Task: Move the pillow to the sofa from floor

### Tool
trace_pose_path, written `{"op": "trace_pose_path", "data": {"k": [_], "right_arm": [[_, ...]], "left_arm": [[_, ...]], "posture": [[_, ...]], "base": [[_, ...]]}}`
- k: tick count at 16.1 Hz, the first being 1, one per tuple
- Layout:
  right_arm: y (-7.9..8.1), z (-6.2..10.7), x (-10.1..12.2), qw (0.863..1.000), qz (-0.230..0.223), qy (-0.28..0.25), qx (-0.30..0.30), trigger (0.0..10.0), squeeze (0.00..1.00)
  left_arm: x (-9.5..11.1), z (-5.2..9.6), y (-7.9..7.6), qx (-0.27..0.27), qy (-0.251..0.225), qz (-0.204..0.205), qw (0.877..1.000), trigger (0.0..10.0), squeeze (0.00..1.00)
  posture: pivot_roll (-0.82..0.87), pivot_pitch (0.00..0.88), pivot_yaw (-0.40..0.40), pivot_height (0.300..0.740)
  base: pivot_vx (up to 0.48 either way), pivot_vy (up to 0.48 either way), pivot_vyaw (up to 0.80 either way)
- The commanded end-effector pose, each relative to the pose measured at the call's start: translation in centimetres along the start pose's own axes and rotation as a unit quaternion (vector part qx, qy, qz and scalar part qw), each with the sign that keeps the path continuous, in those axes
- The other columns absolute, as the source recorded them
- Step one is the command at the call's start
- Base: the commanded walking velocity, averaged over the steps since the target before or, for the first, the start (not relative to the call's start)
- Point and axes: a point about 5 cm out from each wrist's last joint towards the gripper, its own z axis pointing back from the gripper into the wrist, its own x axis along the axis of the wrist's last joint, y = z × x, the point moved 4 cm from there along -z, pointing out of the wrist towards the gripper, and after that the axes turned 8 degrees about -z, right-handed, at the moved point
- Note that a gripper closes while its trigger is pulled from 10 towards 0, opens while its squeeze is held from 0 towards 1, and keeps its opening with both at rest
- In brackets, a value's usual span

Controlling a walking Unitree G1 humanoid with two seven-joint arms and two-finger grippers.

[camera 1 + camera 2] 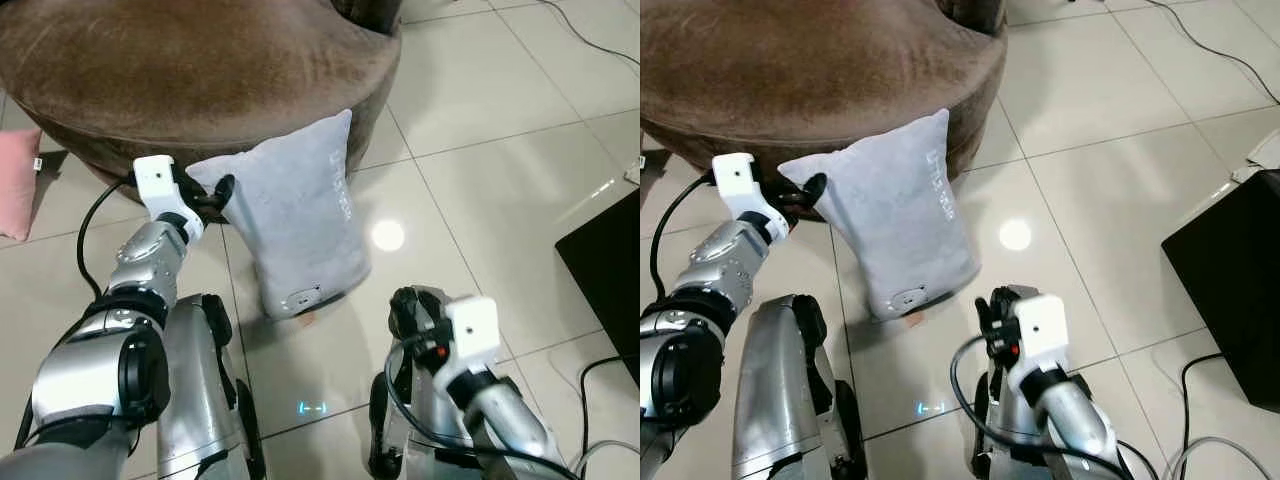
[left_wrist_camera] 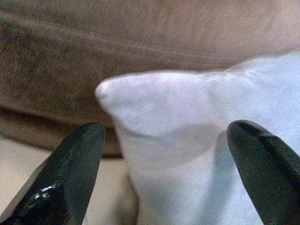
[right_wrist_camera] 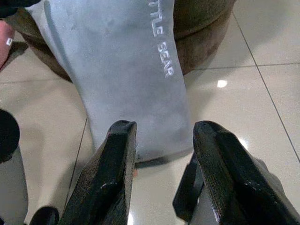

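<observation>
A pink cushion (image 1: 17, 180), black box (image 1: 612, 272) and cables (image 1: 600, 45) lie around.

glossy tiled floor (image 1: 480, 180) — grey pillow (image 1: 300, 220) upright on it, against brown sofa (image 1: 180, 60).

**Four Cameras, One Pillow**

Seen from the head: steeply down, brown sofa (image 1: 190, 60) across the top of the frame, grey pillow (image 1: 295, 215) at centre, tiled floor (image 1: 480, 110) to the right. Same scene in both eyes, slid slightly sideways. From the left wrist: very close, level, facing pillow corner (image 2: 187, 140) and sofa side. From the right wrist: low, farther back, facing the pillow's lower end (image 3: 136, 79). Shared by all: pillow against sofa.
</observation>
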Motion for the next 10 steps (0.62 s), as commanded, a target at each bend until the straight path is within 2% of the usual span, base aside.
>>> {"op": "trace_pose_path", "data": {"k": [1,2,7,9,10], "right_arm": [[0.1,0.5,-0.3,1.0,-0.002,0.011,-0.001,10.0,0.0],[0.2,0.8,-0.3,1.0,-0.003,0.014,-0.004,10.0,0.0],[0.5,1.3,0.2,1.0,-0.003,0.015,-0.012,10.0,0.0],[0.5,1.6,0.2,1.0,-0.003,0.018,-0.013,10.0,0.0],[1.6,1.9,-0.2,0.999,-0.011,0.036,0.024,10.0,0.0]], "left_arm": [[-1.4,0.2,0.1,0.008,0.036,-0.007,0.999,10.0,0.11],[-2.1,0.2,-0.2,0.006,0.051,-0.008,0.999,10.0,0.0],[-3.3,0.2,-2.0,-0.04,0.072,0.014,0.996,10.0,0.0],[-3.4,0.3,-2.0,-0.039,0.076,0.005,0.996,10.0,0.0],[-3.5,0.3,-1.6,-0.031,0.077,0.014,0.996,10.0,0.0]], "posture": [[-0.05,0.307,-0.02,0.419],[-0.06,0.306,-0.018,0.419],[-0.07,0.314,-0.015,0.419],[-0.07,0.313,-0.013,0.419],[-0.08,0.312,-0.012,0.419]], "base": [[0.0,0.0,0.0],[0.0,0.0,0.0],[0.0,0.0,0.0],[0.0,0.0,0.0],[0.0,0.0,0.0]]}}
